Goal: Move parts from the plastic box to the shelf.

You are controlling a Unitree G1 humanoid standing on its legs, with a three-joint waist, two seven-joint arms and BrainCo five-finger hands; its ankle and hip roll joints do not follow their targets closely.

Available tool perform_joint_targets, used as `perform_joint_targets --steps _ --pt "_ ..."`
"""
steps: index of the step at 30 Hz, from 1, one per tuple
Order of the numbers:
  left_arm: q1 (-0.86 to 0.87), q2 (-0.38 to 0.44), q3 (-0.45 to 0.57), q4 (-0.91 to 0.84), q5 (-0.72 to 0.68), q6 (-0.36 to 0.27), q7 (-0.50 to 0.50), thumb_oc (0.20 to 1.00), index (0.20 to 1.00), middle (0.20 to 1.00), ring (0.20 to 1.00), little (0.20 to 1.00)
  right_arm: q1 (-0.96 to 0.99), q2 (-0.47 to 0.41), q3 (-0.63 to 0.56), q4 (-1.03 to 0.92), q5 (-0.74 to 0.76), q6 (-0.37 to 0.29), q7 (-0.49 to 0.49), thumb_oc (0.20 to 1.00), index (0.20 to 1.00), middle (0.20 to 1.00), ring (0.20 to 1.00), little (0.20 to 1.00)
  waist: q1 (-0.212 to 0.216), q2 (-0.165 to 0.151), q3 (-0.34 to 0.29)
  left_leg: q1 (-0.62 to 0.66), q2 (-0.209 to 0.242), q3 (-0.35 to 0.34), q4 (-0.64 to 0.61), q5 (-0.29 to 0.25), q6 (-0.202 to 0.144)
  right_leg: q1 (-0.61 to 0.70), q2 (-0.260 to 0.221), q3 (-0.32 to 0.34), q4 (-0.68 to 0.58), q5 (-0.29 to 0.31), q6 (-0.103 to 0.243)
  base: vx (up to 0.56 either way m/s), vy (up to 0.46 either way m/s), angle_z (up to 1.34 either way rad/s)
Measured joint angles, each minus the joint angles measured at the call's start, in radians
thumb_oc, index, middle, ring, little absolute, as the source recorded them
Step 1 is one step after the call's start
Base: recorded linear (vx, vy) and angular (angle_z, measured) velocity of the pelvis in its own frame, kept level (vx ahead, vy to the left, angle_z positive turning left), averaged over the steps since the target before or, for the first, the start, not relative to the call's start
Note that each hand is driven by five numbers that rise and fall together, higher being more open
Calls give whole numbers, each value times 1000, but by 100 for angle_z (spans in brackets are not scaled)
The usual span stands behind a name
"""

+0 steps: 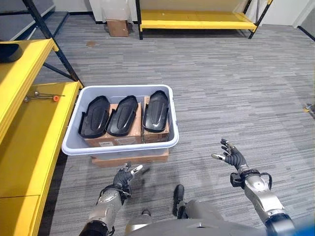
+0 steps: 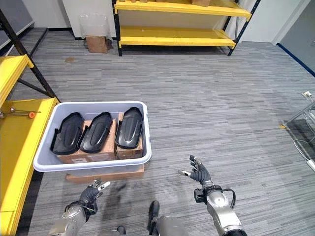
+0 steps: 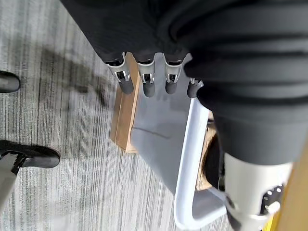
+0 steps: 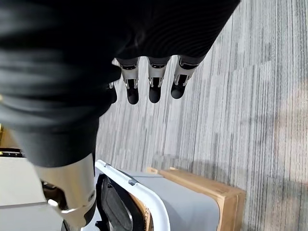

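Parts [image 1: 123, 116], three of them, black moulded plastic shells, are all sitting side by side on cardboard boxes [image 1: 129, 129] inside the grey plastic box [image 1: 78, 145], which itself rests on a flat cardboard carton [image 1: 129, 158] on the carpet. Yellow shelf [image 1: 34, 132] runs right alongside the bin on the robot's left, with a small orange-tipped tool [image 1: 43, 96] lying on it. Left hand [image 1: 124, 177] hangs low just in front of the bin, fingers loose and straightish, holding nothing. Right hand [image 1: 233, 156] is up off to the right, well clear of the bin, fingers spread wide, also empty.
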Motion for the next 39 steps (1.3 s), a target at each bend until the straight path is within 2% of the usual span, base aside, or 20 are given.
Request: perform_joint_targets --steps 5,8,12,13,14,15,16,17,18,19,20,21,23,26,28,29,30,34,36,39 --pt "4 -1 -5 -35 0 -5 17 1000 1000 1000 1000 1000 -2 0 12 1 -2 -3 -2 1000 1000 1000 1000 1000 1 30 19 8 11 24 -2 -6 4 -10 -10 -43 24 -38 -27 158 -155 -13" --pt "1 0 -11 -47 -15 11 -19 1000 1000 1000 1000 1000 -26 -1 12 1 -21 -10 -5 1000 1000 1000 1000 1000 2 59 17 12 30 43 25 -15 -23 -7 14 -39 27 -52 -48 87 -182 -13" --pt "-32 -16 -37 -54 -53 -3 -15 1000 1000 1000 1000 1000 -36 -11 3 -1 -21 -19 -12 1000 1000 1000 1000 1000 2 53 20 -73 35 116 233 -38 -28 2 -6 -46 30 -86 -85 18 -111 5" --pt "-36 -31 -37 -57 -58 -11 2 1000 1000 1000 1000 1000 -41 -12 2 0 -21 -18 -13 1000 1000 1000 1000 1000 9 74 14 -114 75 143 320 -27 -36 29 -11 -88 30 -117 -51 8 -24 -12" --pt "-46 -30 -37 -73 -59 -12 8 1000 1000 1000 1000 1000 -54 -14 2 -1 -21 -18 -13 1000 1000 1000 1000 1000 26 73 18 -133 82 147 373 -43 -53 -20 -50 -92 155 -153 -90 51 38 -11" --pt "-65 -40 -22 -41 -58 1 8 1000 1000 1000 1000 1000 -75 -7 3 44 -19 -15 -25 1000 1000 1000 1000 1000 14 55 19 -138 105 222 412 -55 -57 -2 -63 -106 145 -163 -172 82 112 12" --pt "-73 -45 -23 -31 -58 14 7 1000 1000 1000 1000 1000 -76 -4 3 76 -19 -13 -37 1000 1000 1000 1000 1000 -2 47 2 -137 137 283 389 -55 -50 4 -56 -116 120 -157 -161 86 172 20" --pt "-67 -45 -28 -33 -58 17 -5 1000 1000 1000 1000 1000 -70 -9 2 82 -18 -12 -42 1000 1000 1000 1000 1000 -2 41 -3 -121 131 235 301 -46 -60 13 -52 -100 103 -144 -139 35 222 -15" --pt "-54 -40 -28 -34 -58 21 -16 1000 1000 1000 1000 1000 -69 -9 1 84 -19 -12 -43 1000 1000 1000 1000 1000 -3 38 -10 -107 125 174 196 -31 -70 24 -38 -78 45 -124 -89 33 294 -52" --pt "-44 -45 -35 -34 -58 24 -22 1000 1000 1000 1000 1000 -72 -13 -5 91 -20 -10 -43 1000 1000 1000 1000 1000 3 60 -13 -91 141 121 80 15 -72 18 -33 -86 60 -177 -19 33 470 -49" --pt "-45 -41 -39 -54 -59 20 -27 1000 1000 1000 1000 1000 -60 -38 -8 80 -20 -9 -42 1000 1000 1000 1000 1000 -14 55 -22 -86 194 64 21 52 -113 -35 -86 -31 226 -216 -55 59 511 -16" --pt "-66 -46 -46 -19 -61 29 -31 1000 1000 1000 1000 1000 -52 -51 -29 95 -20 -3 -41 1000 1000 1000 1000 1000 -29 69 -24 -95 278 31 8 103 -142 -38 -64 -18 230 -215 -71 36 539 -25" --pt "-63 -48 -39 -5 -79 30 -33 1000 1000 1000 1000 1000 -56 -65 -59 93 -20 -5 -42 1000 1000 1000 1000 1000 -20 68 -28 -122 313 5 42 148 -150 -51 -68 44 163 -184 -34 0 470 -81" --pt "-68 -66 -49 5 -73 20 -41 1000 1000 1000 1000 1000 -41 -86 -69 93 -16 -5 -42 1000 1000 1000 1000 1000 -35 89 -33 -121 274 -6 95 144 -152 -12 -88 39 119 -121 -34 3 512 -32" --pt "-84 -63 -67 4 -51 12 -55 1000 1000 1000 1000 1000 -11 -77 -75 79 29 -4 -41 1000 1000 1000 1000 1000 -48 116 -49 -121 190 59 100 124 -120 16 -108 10 83 -92 -31 9 410 33" --pt "-86 -60 -69 4 -42 8 -55 1000 1000 1000 1000 1000 4 -59 -86 67 52 -4 -42 1000 1000 1000 1000 1000 -48 119 -52 -123 156 82 122 100 -82 24 -122 6 85 -86 -21 -25 333 51" --pt "-86 -45 -74 4 -34 6 -56 1000 1000 1000 1000 1000 14 -31 -88 61 67 -4 -42 1000 1000 1000 1000 1000 -48 118 -55 -119 140 97 97 62 -83 27 -134 8 91 -80 -14 -42 270 47" --pt "-42 56 -74 -2 -7 -2 -52 1000 1000 1000 1000 1000 54 96 -61 52 83 -4 -32 1000 1000 1000 1000 1000 -5 6 -72 -122 10 85 33 89 -6 20 -233 68 64 -23 15 -85 168 35" --pt "-21 86 -72 -5 -7 -10 -51 1000 1000 1000 1000 1000 40 107 -41 51 79 -8 -32 1000 1000 1000 1000 1000 16 -2 -67 -122 6 70 27 96 7 34 -242 66 42 44 43 -77 73 31" --pt "8 91 -61 -7 -8 -16 -35 1000 1000 1000 1000 1000 22 110 -21 54 56 -16 -28 1000 1000 1000 1000 1000 60 -6 -63 -100 20 69 -1 103 9 73 -266 -5 31 63 71 -20 1 4"
